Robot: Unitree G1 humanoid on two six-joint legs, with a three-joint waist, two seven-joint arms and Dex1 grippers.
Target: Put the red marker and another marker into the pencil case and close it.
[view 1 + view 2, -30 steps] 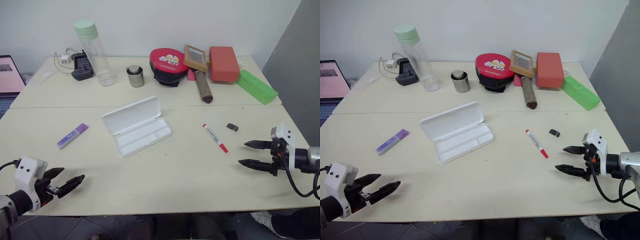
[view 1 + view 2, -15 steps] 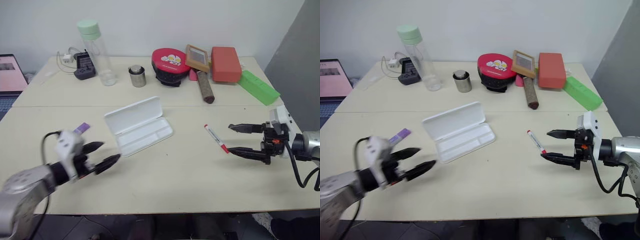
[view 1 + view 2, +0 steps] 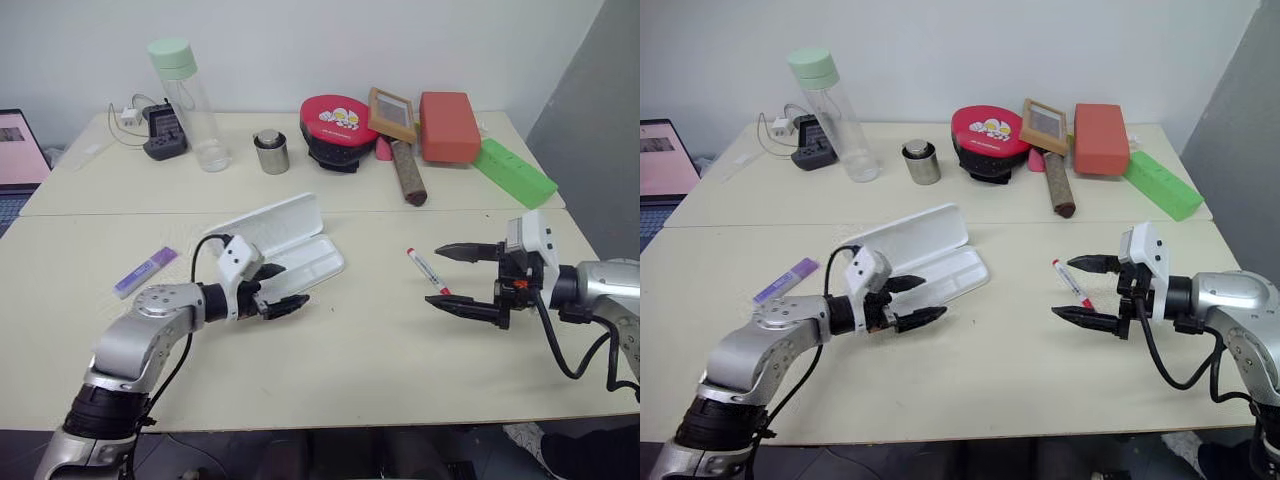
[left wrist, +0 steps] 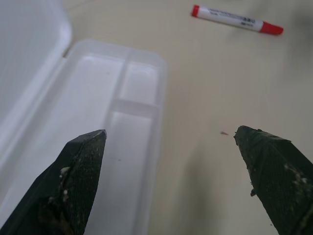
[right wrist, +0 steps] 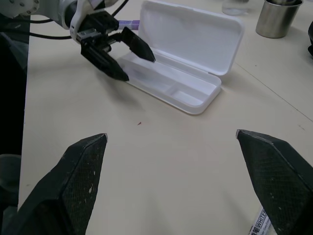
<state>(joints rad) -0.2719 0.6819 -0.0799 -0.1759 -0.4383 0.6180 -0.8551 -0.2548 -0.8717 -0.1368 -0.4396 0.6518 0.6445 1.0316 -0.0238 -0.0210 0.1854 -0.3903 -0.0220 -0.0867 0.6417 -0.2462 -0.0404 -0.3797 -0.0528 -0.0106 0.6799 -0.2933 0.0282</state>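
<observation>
Both grippers are wide open and empty, left gripper (image 3: 283, 286) at the open flat white plastic pencil case (image 3: 285, 252) mid-table, right gripper (image 3: 448, 279) by the slim red-capped white marker (image 3: 431, 276), stubby lilac-purple marker (image 3: 145, 271) near the left edge.

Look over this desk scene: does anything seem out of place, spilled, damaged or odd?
Nothing spilled or damaged. The pencil case lies open with its tray bare, while the red marker and the purple marker lie loose on the table on either side of it. A small dark object lies beyond the red marker; what it is cannot be told.
</observation>
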